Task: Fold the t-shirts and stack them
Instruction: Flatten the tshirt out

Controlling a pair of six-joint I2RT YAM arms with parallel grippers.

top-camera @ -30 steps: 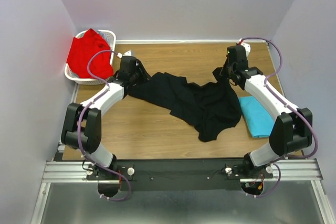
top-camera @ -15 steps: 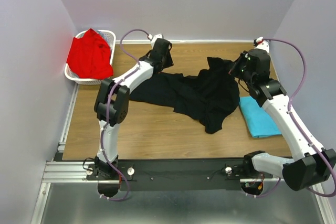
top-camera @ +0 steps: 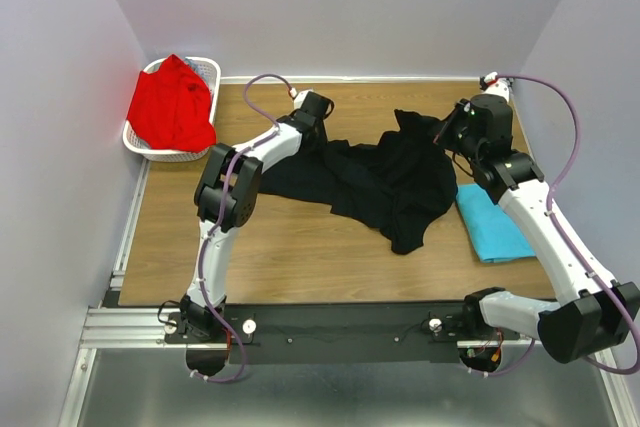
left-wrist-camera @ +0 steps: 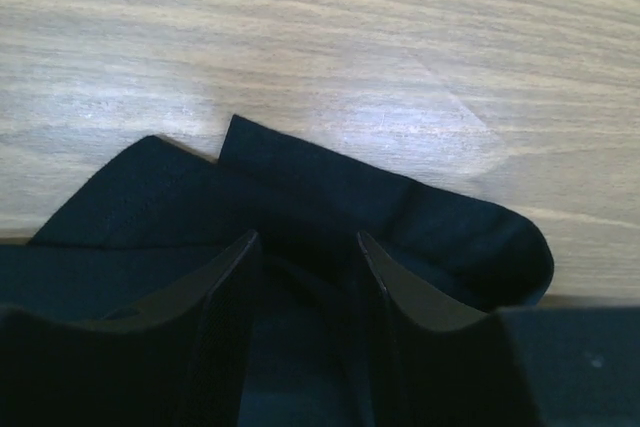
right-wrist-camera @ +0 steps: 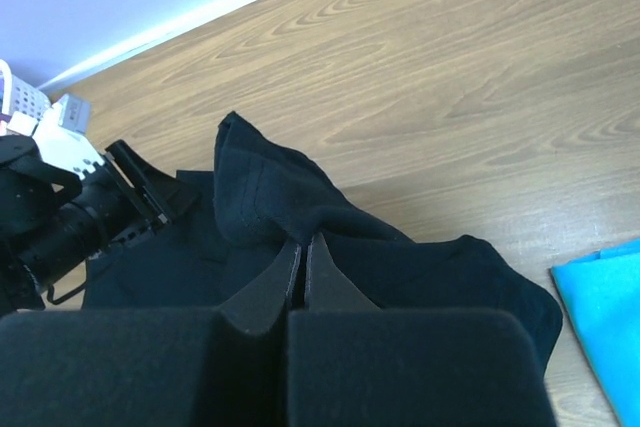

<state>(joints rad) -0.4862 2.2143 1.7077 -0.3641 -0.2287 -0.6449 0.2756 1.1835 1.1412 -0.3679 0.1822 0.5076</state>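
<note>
Apparently mid-spread, the black t-shirt (top-camera: 390, 187) lies rumpled across the middle of the desk (top-camera: 290, 247), one peak raised toward the upper right of the overhead frame. The right tool (right-wrist-camera: 303, 242) is pinched tight on that raised fold, no gap between its fingers. The left tool (left-wrist-camera: 305, 237), reaching to the upper centre of the overhead frame, stands partly open over a flat edge of the same shirt; cloth lies in the gap, though a firm hold cannot be confirmed.

The step appears to be flattening this shirt before any fold. Done well, the left tool would settle lower and close on a single layer at the edge, then both arms would draw apart evenly so the creases run out. The lifted fold should stay low and clear of the turquoise t-shirt (top-camera: 490, 222), folded at centre right. The red t-shirt (top-camera: 172, 102) waits in the basket (top-camera: 215, 67), upper left.
</note>
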